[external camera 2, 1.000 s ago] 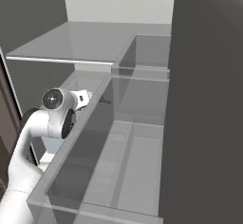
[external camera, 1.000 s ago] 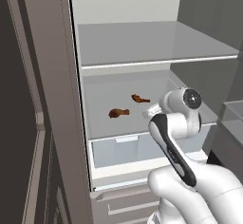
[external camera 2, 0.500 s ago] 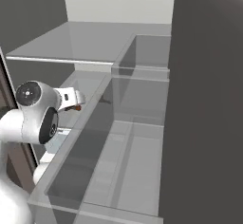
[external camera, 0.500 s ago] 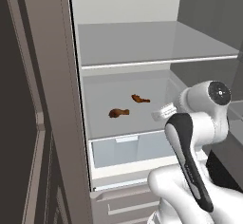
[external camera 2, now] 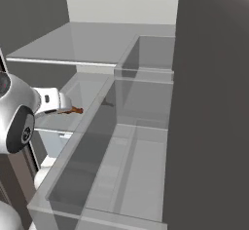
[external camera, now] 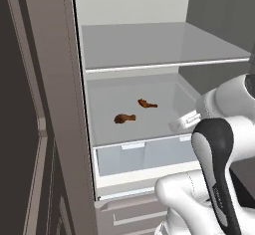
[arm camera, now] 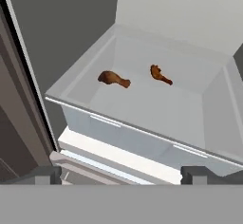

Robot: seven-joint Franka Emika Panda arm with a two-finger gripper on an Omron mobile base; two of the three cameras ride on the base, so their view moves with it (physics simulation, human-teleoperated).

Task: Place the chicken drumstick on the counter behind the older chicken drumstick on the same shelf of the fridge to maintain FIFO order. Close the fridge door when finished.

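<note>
1. The white robot arm with dark joints (external camera: pixel 219 179) rises nearest the cameras, at the lower right of the left base view, just outside the open fridge.
2. The end effector (arm camera: pixel 122 175) sits in front of the fridge opening with its two small dark fingertips (arm camera: pixel 45 174) spread fully apart; nothing is between them, and it holds nothing.
3. In front of and below the end effector is the translucent pale drawer (external camera: pixel 144 157) with its light front panel, directly under the shelf edge.
4. The tall silver-grey fridge (external camera: pixel 55 129) stands open, its white-grey interior facing the arm; its left wall rises at the near left.
5. The wide flat pale grey shelf (arm camera: pixel 156 109) with a thin light front edge spans the interior above the drawer.
6. The nearer brown chicken drumstick (arm camera: pixel 113 79) lies on the shelf, left of centre, roughly midway back.
7. The farther brown chicken drumstick (arm camera: pixel 160 74) lies on the same shelf, behind and to the right of the first; the two are near but apart.
8. An upper pale grey shelf (external camera: pixel 154 47) spans the fridge above them, running to the back wall.
</note>
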